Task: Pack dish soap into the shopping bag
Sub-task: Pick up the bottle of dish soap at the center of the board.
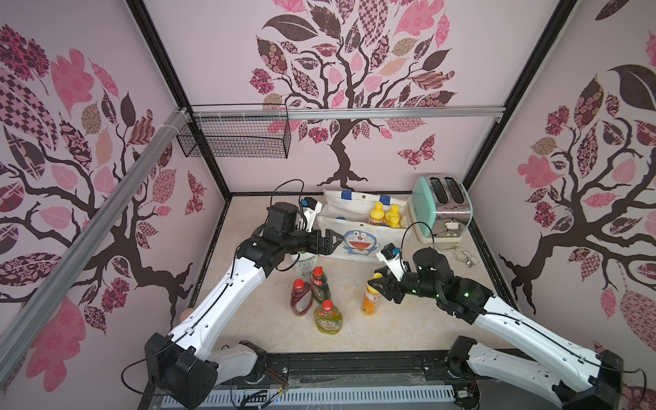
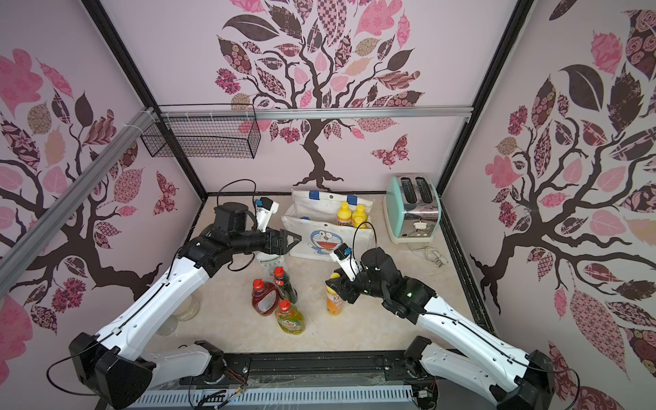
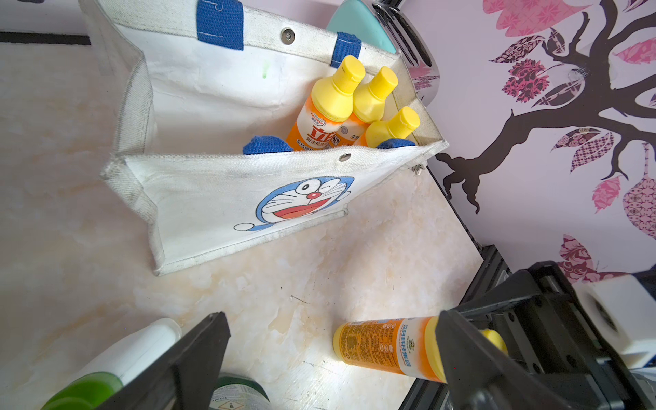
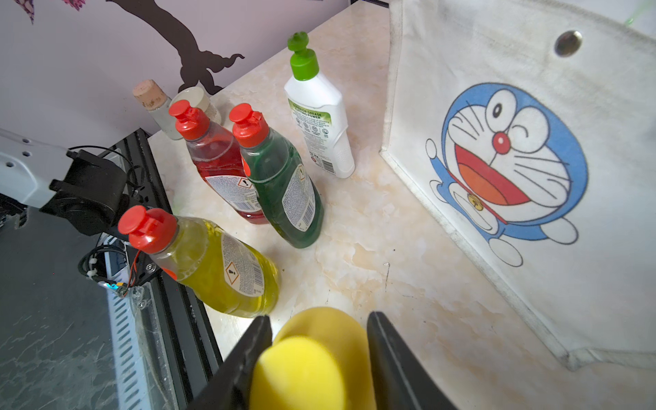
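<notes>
The white shopping bag (image 1: pixel 358 245) (image 3: pixel 213 198) (image 4: pixel 514 177) stands open at the back, with three orange dish soap bottles (image 1: pixel 385 214) (image 3: pixel 355 106) inside at its right end. A fourth orange bottle (image 1: pixel 371 301) (image 2: pixel 334 303) (image 3: pixel 383 344) stands on the table. My right gripper (image 1: pixel 374 282) (image 4: pixel 319 317) has its jaws close on either side of that bottle's yellow cap (image 4: pixel 305 369), a thin gap showing on one side. Red (image 1: pixel 301 301), dark green (image 1: pixel 321 284), yellow-green (image 1: pixel 327 317) and white (image 4: pixel 319 120) bottles stand left of it. My left gripper (image 1: pixel 337 238) (image 3: pixel 332 316) hangs wide open and empty by the bag's front left corner.
A mint-green toaster (image 1: pixel 442 209) stands right of the bag, its cord and plug (image 1: pixel 465 255) lying on the table in front. A black wire basket (image 1: pixel 234 138) hangs on the back rail. Two small jars (image 2: pixel 184 309) sit near the left wall under my left arm.
</notes>
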Robot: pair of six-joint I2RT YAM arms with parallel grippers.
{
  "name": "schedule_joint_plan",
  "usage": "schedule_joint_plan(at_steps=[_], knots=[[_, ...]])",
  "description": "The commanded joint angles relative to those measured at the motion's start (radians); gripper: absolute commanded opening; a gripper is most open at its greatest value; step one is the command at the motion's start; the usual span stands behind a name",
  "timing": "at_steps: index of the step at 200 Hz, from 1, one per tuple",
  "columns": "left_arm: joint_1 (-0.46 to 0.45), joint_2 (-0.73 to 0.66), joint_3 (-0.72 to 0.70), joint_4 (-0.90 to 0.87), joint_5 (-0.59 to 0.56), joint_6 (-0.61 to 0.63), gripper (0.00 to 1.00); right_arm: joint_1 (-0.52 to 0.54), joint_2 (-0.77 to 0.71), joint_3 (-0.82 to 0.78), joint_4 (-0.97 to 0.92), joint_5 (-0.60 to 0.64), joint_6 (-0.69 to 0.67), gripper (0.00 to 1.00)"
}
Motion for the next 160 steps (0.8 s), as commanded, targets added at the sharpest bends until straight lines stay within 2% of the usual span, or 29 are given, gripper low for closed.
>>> schedule_joint_plan(at_steps=[1,87,160], knots=[[-0.002,-0.019,0.0,-0.009,-0.009,0.021,0.97,0.006,-0.002,-0.003,0.01,0.025,0.009,0.43],[-0.002,-0.014,0.003,-0.001,-0.011,0.023,0.97,0.006,0.055,0.09,-0.049,0.201,0.018,0.0],[-0.003,-0.019,0.003,-0.01,-0.012,0.038,0.97,0.006,0.129,0.277,-0.13,0.322,0.016,0.0]])
